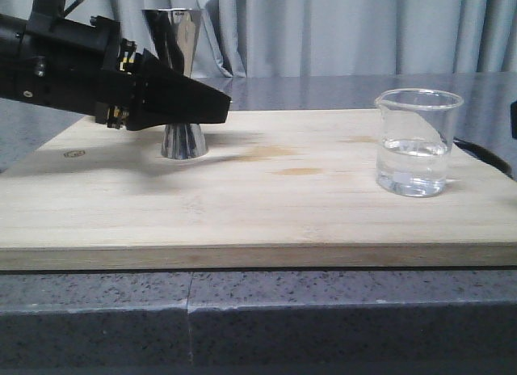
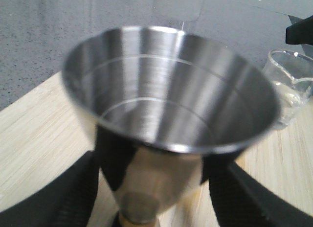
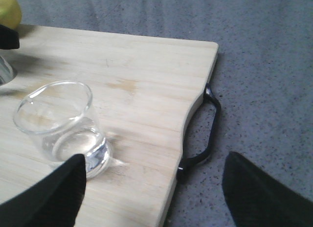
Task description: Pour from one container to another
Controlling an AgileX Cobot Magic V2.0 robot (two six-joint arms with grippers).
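The steel jigger [image 1: 184,136] stands upright on the left of the wooden board [image 1: 258,205]. Its wide empty mouth [image 2: 166,90] fills the left wrist view. My left gripper [image 1: 202,100] is open, and its fingers [image 2: 73,197] flank the jigger's waist with board showing in the gaps. The glass beaker [image 1: 416,145] stands on the right of the board, partly filled with clear liquid. My right gripper [image 3: 154,188] is open wide near the board's right edge. The beaker [image 3: 61,124] stands just off one of its fingers [image 3: 49,197], not between them.
A black handle [image 3: 210,134] sticks out from the board's right edge. A yellow lemon [image 3: 7,9] lies at the far corner behind the jigger. The board rests on a grey speckled counter [image 1: 323,310], with curtains behind.
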